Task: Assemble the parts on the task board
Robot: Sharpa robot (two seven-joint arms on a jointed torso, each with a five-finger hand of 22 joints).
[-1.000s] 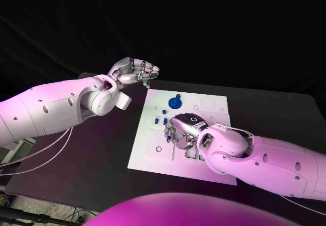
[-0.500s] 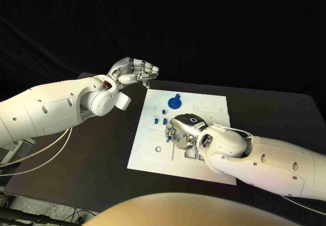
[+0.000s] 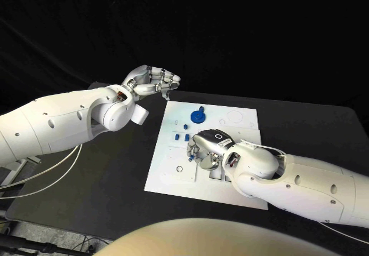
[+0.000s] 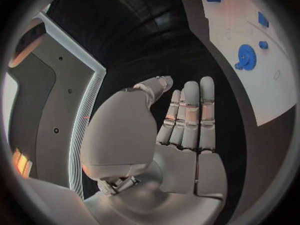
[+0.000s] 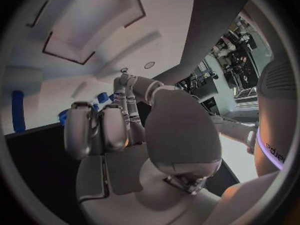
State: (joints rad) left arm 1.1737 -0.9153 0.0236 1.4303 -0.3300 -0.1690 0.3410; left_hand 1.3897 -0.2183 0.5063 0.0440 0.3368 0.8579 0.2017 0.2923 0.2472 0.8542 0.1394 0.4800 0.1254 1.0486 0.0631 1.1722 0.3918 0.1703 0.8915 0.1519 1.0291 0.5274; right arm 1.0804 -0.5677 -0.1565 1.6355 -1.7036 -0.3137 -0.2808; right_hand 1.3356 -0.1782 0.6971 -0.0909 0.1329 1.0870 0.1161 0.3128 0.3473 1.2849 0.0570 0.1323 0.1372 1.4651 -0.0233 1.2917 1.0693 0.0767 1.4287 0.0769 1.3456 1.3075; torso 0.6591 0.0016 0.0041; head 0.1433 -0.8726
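Here the right robot hand [image 3: 209, 149] crowds mid-board — task board [image 3: 238, 114] far edge open.

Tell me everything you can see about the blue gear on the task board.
The blue gear is a round toothed wheel, plastic by its look, with a small raised hub at its middle. It lies flat on the far part of the white task board, with smaller blue parts nearer on the board. Nothing touches it: the right hand hovers nearer over the board, and the left hand hangs off the board's far left corner. The left wrist view also shows its teeth.
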